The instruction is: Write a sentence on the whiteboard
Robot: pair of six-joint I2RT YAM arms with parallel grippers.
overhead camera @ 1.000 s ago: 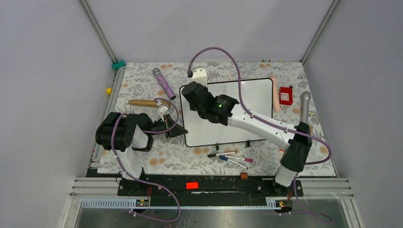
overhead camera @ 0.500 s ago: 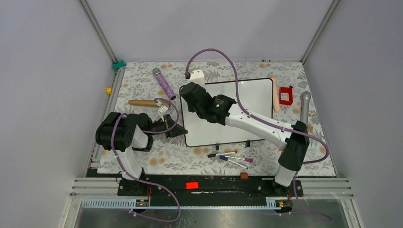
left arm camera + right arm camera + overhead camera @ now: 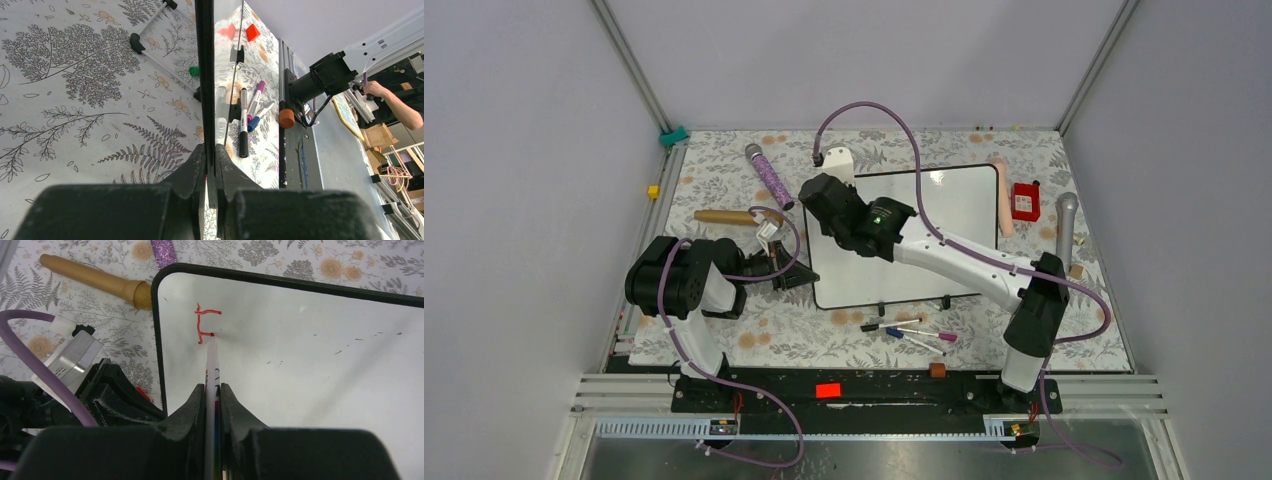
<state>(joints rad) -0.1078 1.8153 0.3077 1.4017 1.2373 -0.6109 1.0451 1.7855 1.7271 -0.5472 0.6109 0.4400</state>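
**Writing barely begun: one red letter on the board**

Top external view. The large glossy white rectangular whiteboard (image 3: 944,240), with its thin black frame, is found propped up on a stand on the floral-patterned table cover (image 3: 724,340), right of centre. The left gripper (image 3: 796,276) is closed on the board's left edge. The right gripper (image 3: 824,200) is held over the upper-left corner, and any writing is hidden beneath its wrist in this view. Several slim loose marker pens (image 3: 911,330) are noted just in front of the board's near edge. A purple glittery cylinder (image 3: 769,178) and a tan wooden rod (image 3: 724,216) lie to its left. A small red box (image 3: 1025,201) and a pale pink cylinder (image 3: 1001,195) lie to its right. None of these is lying on the board.

Left wrist view. The jaws are seen pinched on the black frame, viewed edge-on. The board is judged to be steadied by this hold.

Right wrist view. The fingers are shut on a white-barrelled red marker (image 3: 211,370). Its tip is touching the board near the top-left corner. Of the sentence (image 3: 204,324), only a single red handwritten letter "F" is drawn, and the tip is placed at the end of its middle bar. The task is therefore judged scarcely started, with every further letter left to be written. The white surface to the right and below is unmarked apart from faint dark specks. No obstacle is seen in the pen's path. The wooden rod and the purple cylinder lie outside the frame, near that corner.
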